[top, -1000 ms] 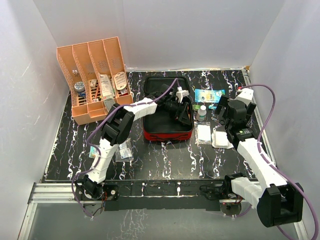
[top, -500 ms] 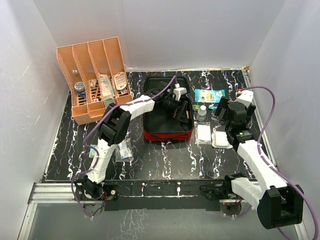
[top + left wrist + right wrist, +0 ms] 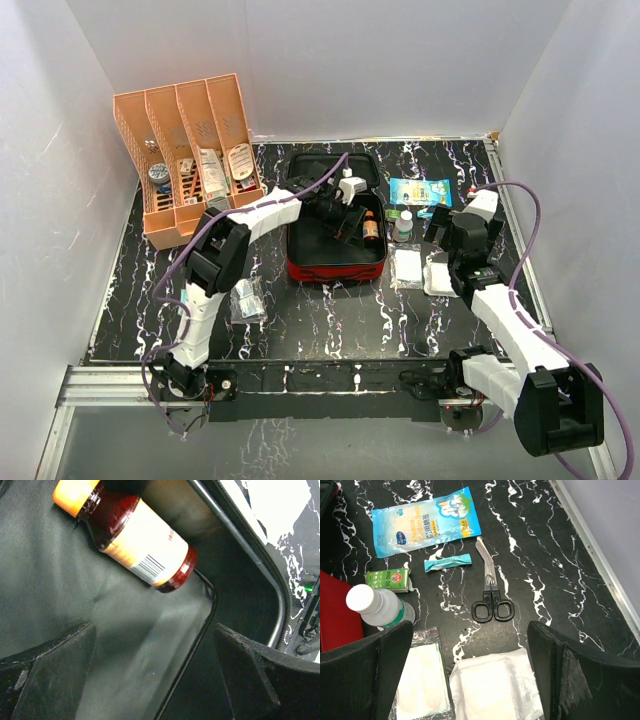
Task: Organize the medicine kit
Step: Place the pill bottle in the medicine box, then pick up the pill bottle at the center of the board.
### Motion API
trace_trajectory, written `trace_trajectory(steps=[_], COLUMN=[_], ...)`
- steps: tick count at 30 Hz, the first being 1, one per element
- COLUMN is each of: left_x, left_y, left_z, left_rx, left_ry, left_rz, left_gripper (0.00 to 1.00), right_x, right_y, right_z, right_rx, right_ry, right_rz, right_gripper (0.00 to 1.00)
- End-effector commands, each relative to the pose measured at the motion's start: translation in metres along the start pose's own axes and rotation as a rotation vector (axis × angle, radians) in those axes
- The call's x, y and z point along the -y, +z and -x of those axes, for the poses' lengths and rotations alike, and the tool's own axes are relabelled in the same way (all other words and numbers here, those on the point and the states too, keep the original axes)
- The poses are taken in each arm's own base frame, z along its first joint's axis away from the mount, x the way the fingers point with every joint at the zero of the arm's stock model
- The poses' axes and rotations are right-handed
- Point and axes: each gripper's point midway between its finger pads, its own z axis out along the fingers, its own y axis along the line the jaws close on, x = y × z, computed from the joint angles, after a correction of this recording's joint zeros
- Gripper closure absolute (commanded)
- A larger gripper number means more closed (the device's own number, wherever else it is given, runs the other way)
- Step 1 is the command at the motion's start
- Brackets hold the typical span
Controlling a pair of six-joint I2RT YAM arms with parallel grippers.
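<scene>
— Grippers first: what is held?

— Nothing is held. The left gripper (image 3: 150, 665) is spread wide inside the rounded-square soft red zip medicine kit (image 3: 335, 268), low over its black lining (image 3: 75, 605), with nothing between the jaws. The right gripper (image 3: 470, 670) is likewise opened fully and is poised empty above the loose supplies.

— What is seen just past the left gripper?

— An amber glass bottle with an orange cap and cream label (image 3: 137, 542) is seen lying on its side on the lining, close to the kit's right wall and free of the gripper. One item can therefore be counted as packed.

— Where is the kit itself?

— It is laid open at the middle of the black marbled table (image 3: 330, 320), between the two arms.

— What is judged to be left?

— Most of it. Outside the kit, to its right, are found a white-capped clear plastic bottle (image 3: 375, 605), a small green carton (image 3: 387, 578), a thin teal sachet (image 3: 447, 562), a pale blue printed pouch (image 3: 425, 520), black-handled scissors (image 3: 490, 592) and two white gauze pads in clear wrappers (image 3: 492, 687). A clear packet (image 3: 245, 300) is left beside the left arm, and more stock is stood in the orange slotted plastic rack (image 3: 185, 160) at the back left. Whether the rack's contents are meant for the kit cannot be told. The kit is not yet zipped shut.
</scene>
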Motion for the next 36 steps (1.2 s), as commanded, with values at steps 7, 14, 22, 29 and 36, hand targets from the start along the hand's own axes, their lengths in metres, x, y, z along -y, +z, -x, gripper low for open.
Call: trace_trajectory(steps=[7, 14, 22, 29, 36], left_x=[0.038, 0.042, 0.038, 0.037, 0.035], left_y=[-0.095, -0.143, -0.159, -0.160, -0.160], left_z=[0.052, 0.077, 0.067, 0.062, 0.064], left_rx=[0.159, 0.260, 0.262, 0.262, 0.272], left_ry=[0.036, 0.003, -0.010, -0.009, -0.010], left_rz=[0.049, 0.069, 0.084, 0.070, 0.062], left_gripper=[0.01, 0.01, 0.01, 0.01, 0.01], right_x=[-0.023, -0.053, -0.082, -0.097, -0.110], right_y=[0.020, 0.032, 0.034, 0.043, 0.054], right_z=[-0.005, -0.019, -0.028, -0.031, -0.036], right_rx=[0.102, 0.097, 0.078, 0.053, 0.006], right_ry=[0.075, 0.057, 0.030, 0.009, -0.004], right_rz=[0.088, 0.119, 0.150, 0.164, 0.176], right_gripper=[0.02, 0.02, 0.02, 0.02, 0.02])
